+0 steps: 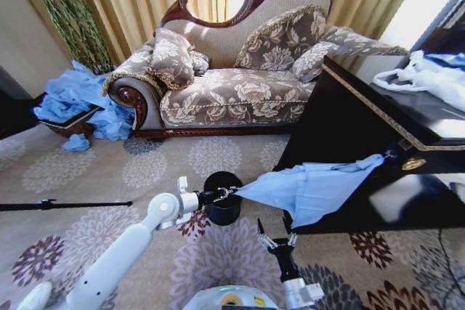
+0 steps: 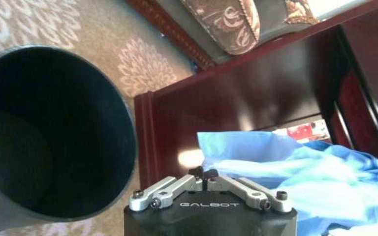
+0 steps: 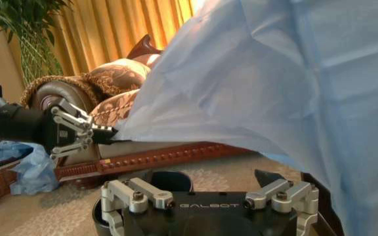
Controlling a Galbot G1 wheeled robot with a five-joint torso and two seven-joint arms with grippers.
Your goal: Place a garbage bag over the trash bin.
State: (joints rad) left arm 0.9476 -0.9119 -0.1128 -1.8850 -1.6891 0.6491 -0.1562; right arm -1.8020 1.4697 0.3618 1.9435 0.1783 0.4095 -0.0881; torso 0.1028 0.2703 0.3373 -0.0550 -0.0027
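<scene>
Plainly "GALBOT" on left pincer [image 2: 204,173], pinching garbage bag [image 2: 320,182].

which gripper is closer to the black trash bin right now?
Left. The left gripper is right above the trash bin rim, shut on a corner of the garbage bag. The right gripper hangs open beside the bin, just under the bag.

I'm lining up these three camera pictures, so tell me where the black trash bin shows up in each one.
Head view: the trash bin stands on the carpet at lower centre, just behind the left gripper.
Left wrist view: its open mouth takes up the picture's left half.
Right wrist view: its rim peeks out at the bottom, behind the open right gripper.
Shared landmark: the garbage bag, pinched at one corner by the left gripper.
</scene>
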